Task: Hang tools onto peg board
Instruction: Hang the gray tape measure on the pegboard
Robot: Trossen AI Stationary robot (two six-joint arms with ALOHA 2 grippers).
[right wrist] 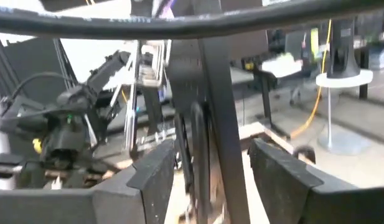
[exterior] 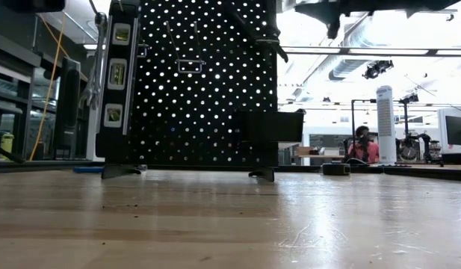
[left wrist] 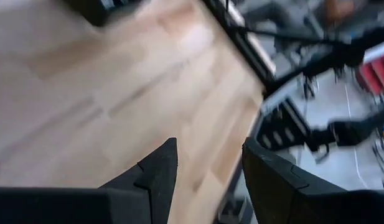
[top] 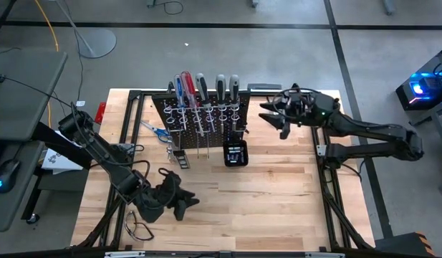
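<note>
No legible writing, perhaps blurred, on peg board [top: 199, 115]

No readable text, labels, brands or numbers anywhere. The peg board [top: 199, 115], the tools [top: 206, 89] hung on it and the small black box [top: 236, 154] carry no lettering that can be made out; the level [exterior: 116, 75] beside the board shows vials only.

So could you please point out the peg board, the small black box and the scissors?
Peg board [top: 206, 115]: high view, its holed face.
Black box [top: 236, 154]: high view, its top.
Scissors [top: 156, 130]: high view, the blue handles.
</note>
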